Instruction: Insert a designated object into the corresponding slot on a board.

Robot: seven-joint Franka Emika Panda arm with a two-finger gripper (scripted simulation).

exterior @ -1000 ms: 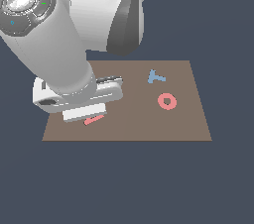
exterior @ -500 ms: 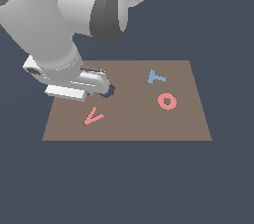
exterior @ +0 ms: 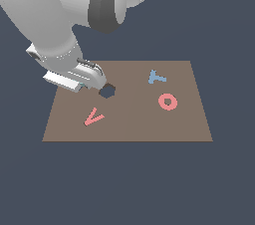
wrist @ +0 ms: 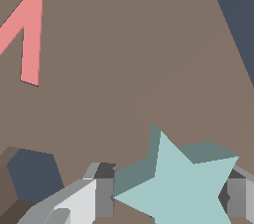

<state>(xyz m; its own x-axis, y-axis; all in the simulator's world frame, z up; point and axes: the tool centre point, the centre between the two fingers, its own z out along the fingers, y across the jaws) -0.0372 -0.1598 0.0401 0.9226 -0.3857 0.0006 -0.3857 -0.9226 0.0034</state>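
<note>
You're looking at a flat brown board [exterior: 134, 119] lying on a plain dark blue-grey ground; nothing else of a room is showing. No writing or labels are showing anywhere.

Nearest on the board, the pink V-shaped piece [exterior: 93, 117] is lying toward the exterior view's left. Further back, the dark hexagonal cutout [exterior: 107, 91] is sitting just beside the gripper. On the exterior view's right, the pink ring [exterior: 168, 101] is lying near the blue T-shaped piece [exterior: 157, 76], which is sitting further back. The star slot isn't showing in either view.

The white arm is reaching down from the upper left, wrist low over the board's far-left part. In the wrist view, the gripper [wrist: 171, 198] is clenching the light-teal star [wrist: 181, 183], a finger [wrist: 101, 193] pressing each side. The star is hanging just above the board.
</note>
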